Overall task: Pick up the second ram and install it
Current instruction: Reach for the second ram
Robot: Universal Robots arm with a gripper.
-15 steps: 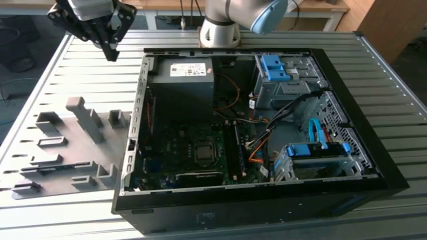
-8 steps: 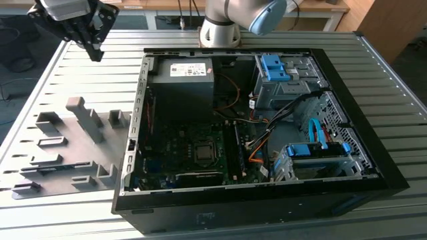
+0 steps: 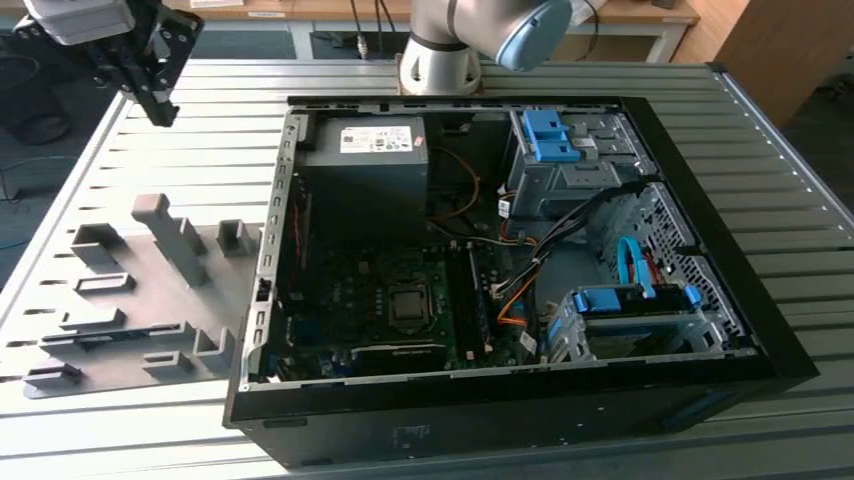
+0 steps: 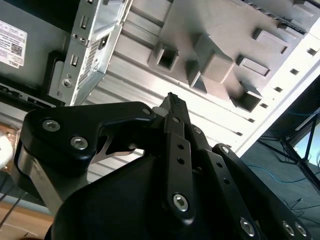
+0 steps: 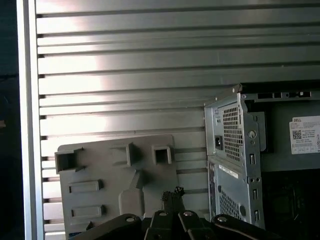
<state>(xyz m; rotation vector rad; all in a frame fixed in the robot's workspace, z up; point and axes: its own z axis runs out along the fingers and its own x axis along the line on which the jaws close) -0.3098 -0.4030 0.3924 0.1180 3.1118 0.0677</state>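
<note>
My gripper (image 3: 162, 110) hangs high over the slatted table, beyond the far left corner of the open computer case (image 3: 771, 345). In both wrist views its fingertips (image 4: 172, 100) (image 5: 172, 192) sit pressed together with nothing between them. Below it lies a grey holder tray (image 3: 140, 305) (image 4: 220, 47) (image 5: 105, 165) with upright blocks and slots. The second ram stands in the long slot on the tray. Inside the case, long black slot rails (image 3: 475, 290) run beside the CPU socket (image 3: 404, 303) on the motherboard.
The case holds a power supply (image 3: 363, 150) at the back, blue drive brackets (image 3: 547, 135) (image 3: 627, 300) and loose cables (image 3: 534, 270). The arm's base (image 3: 441, 45) stands behind the case. Bare slatted table (image 3: 200, 160) lies between the tray and the gripper.
</note>
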